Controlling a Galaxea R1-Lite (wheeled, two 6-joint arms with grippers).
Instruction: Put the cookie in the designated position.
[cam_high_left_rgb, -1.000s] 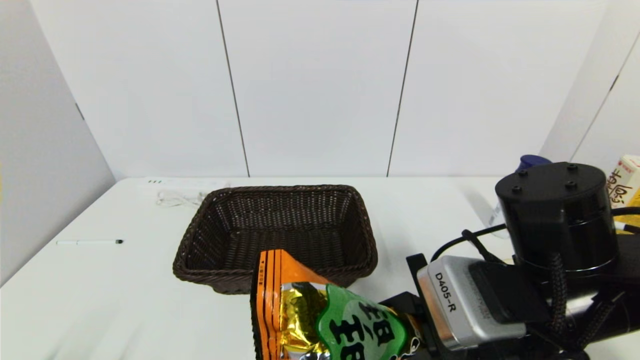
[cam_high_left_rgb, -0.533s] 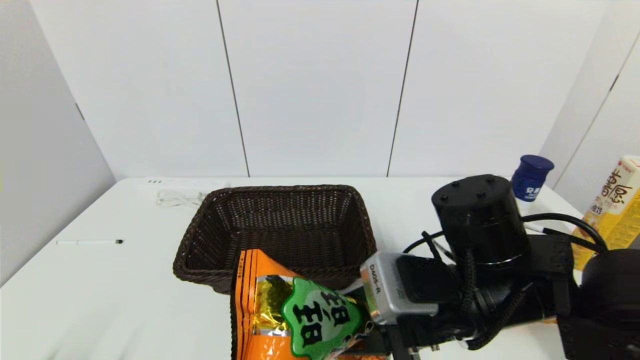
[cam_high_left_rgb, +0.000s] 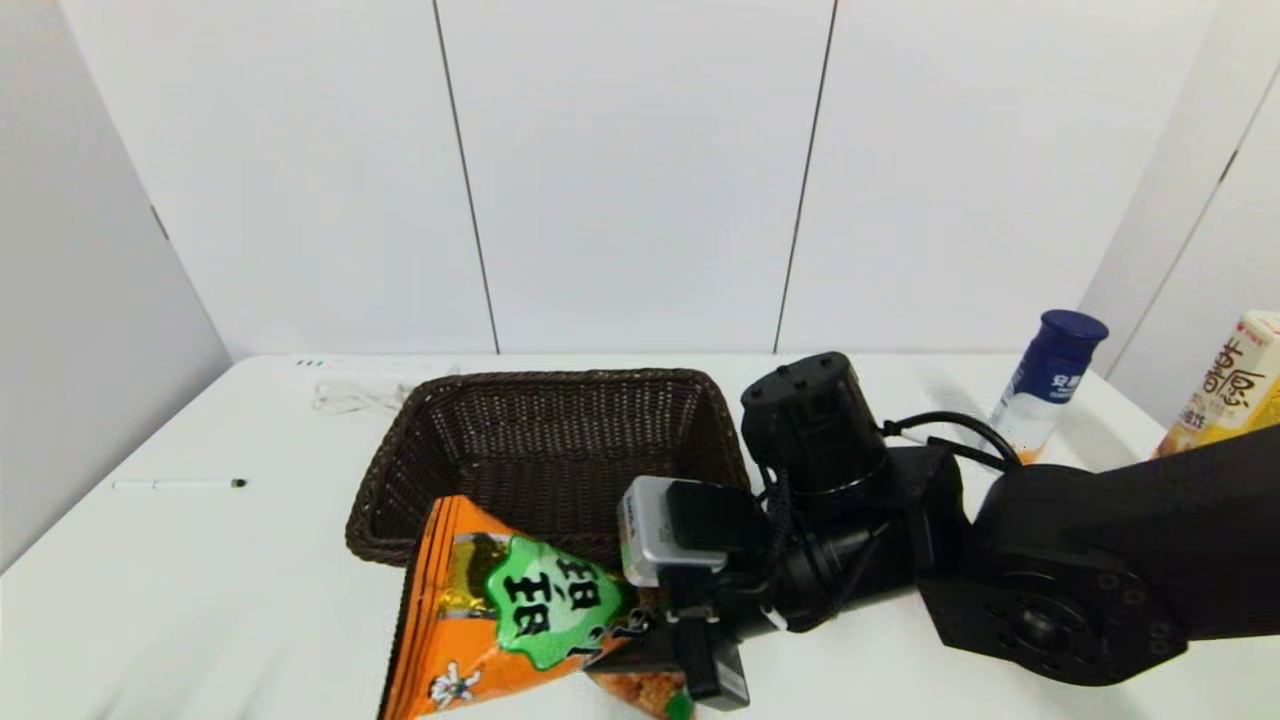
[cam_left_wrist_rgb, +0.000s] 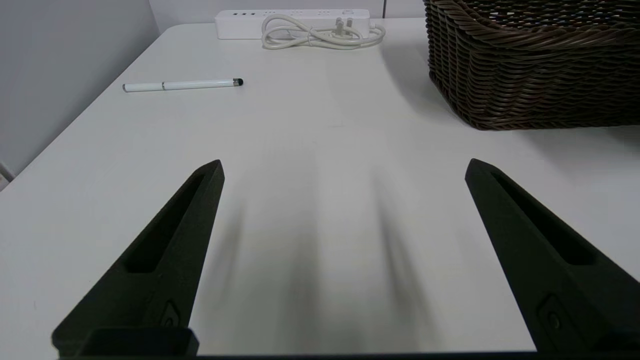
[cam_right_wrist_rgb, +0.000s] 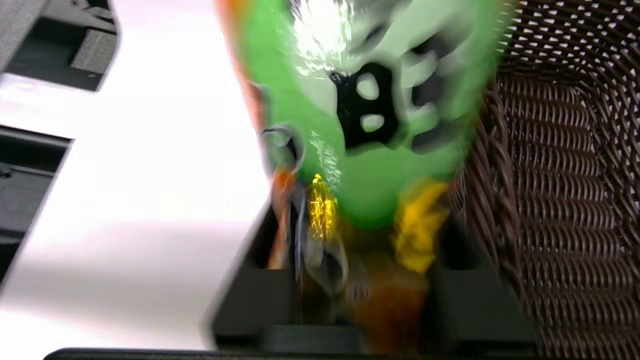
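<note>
While the right gripper (cam_high_left_rgb: 640, 655) carries the cookie (cam_high_left_rgb: 500, 620) clamped in its jaws, clear of the wicker basket (cam_high_left_rgb: 550, 460), the left gripper (cam_left_wrist_rgb: 345, 170) waits spread over bare table (cam_left_wrist_rgb: 310, 150).

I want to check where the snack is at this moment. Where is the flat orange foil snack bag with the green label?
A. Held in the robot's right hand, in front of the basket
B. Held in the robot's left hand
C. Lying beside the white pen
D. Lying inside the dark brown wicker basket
A: the right hand is shut on the orange foil snack bag, in front of the dark brown wicker basket.
</note>
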